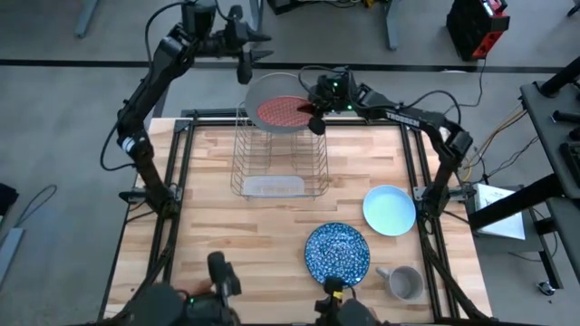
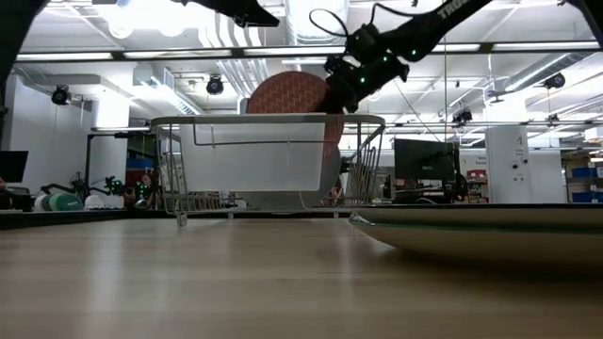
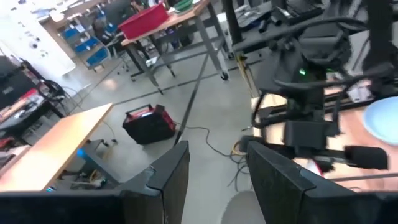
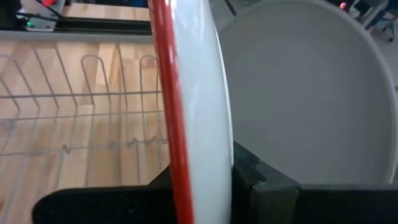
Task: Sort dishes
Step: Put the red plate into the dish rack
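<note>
Red patterned plate (image 1: 283, 111), upper centre, is clamped by the right gripper (image 1: 317, 116) before the grey plate (image 1: 265, 89); left gripper (image 1: 246, 67) gapes empty.

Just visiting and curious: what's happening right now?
Right gripper shut on red plate, over rack's far end. Grey plate behind it. Left gripper open, raised nearby.

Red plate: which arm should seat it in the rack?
Right. The right gripper is shut on the red plate's rim, holding it on edge over the wire rack's far end beside the grey plate. The left gripper hangs open beyond the table, holding nothing.
</note>
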Robot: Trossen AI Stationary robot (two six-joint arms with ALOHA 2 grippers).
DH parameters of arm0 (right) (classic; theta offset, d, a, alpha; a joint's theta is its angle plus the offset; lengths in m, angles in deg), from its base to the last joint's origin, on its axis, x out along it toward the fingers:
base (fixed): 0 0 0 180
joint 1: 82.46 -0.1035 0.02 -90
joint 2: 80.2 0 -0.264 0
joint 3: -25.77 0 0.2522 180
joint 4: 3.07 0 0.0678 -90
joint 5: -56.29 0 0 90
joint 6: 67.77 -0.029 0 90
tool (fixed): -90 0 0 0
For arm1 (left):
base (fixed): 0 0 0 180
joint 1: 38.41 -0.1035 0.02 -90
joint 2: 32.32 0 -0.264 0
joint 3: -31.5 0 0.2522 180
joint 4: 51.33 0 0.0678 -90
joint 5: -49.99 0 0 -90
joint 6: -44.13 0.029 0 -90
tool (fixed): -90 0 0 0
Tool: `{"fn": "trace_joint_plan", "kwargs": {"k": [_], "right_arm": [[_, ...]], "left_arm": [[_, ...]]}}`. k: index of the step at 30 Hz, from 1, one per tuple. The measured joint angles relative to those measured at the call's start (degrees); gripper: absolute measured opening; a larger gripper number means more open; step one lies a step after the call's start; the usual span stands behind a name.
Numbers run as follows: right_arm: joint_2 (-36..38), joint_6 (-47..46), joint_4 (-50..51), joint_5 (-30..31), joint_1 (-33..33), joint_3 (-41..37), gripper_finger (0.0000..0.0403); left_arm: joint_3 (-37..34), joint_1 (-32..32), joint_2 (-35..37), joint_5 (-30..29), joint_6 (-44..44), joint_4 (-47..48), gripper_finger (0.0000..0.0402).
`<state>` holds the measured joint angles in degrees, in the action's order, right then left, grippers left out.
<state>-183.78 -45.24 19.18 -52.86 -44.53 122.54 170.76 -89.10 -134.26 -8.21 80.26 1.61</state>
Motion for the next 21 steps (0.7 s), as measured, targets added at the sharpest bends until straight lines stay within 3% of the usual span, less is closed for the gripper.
{"fn": "trace_joint_plan", "kwargs": {"k": [8,12,18,21], "right_arm": [[-2.76,-2.43,-1.66,-0.4,-0.02,0.02,0.0022],[-2.74,-2.89,-2.37,-0.45,-0.18,0.02,0.0022],[-2.37,-3.46,-2.67,-0.42,-0.14,0.02,0.0022],[-2.31,-3.42,-2.75,-0.42,-0.14,0.02,0.0022]], "left_arm": [[5.66,-2.42,-6.17,8.33,2.04,0.06,0.0153],[5.42,-3.47,-8.68,12.6,2.98,0.4,0.0153],[4.19,-4.07,-11.17,23.66,3.98,1.16,0.0153],[4.11,-4.03,-12.12,25.39,5.26,1.59,0.0153]]}}
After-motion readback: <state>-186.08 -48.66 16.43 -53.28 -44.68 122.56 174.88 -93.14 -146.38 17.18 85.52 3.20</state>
